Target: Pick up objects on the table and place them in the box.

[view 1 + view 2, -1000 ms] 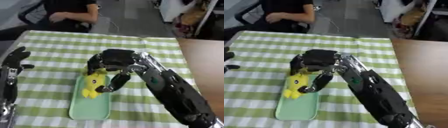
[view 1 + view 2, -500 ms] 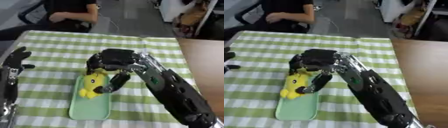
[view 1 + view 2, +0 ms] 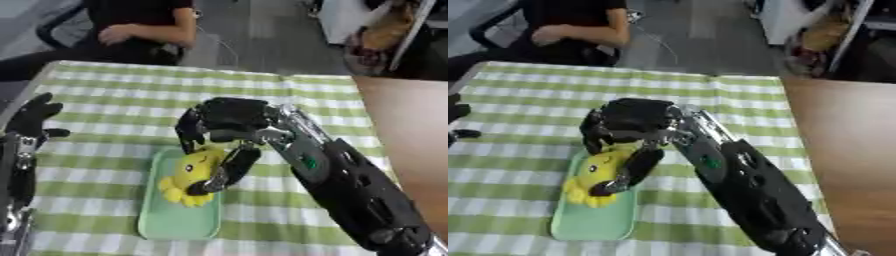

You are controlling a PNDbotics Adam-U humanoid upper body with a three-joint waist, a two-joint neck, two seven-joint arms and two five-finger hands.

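**Yellow toy held over the green tray**

The yellow plush toy sits at the far end of the shallow green tray, which serves as the box, so placement looks nearly done. The right robot hand reaches from above, fingers curled round the toy's head and thumb down its side, probably steadying it for release. The left robot hand hovers idle at the left edge, fingers relaxed, above the green-checked counter.
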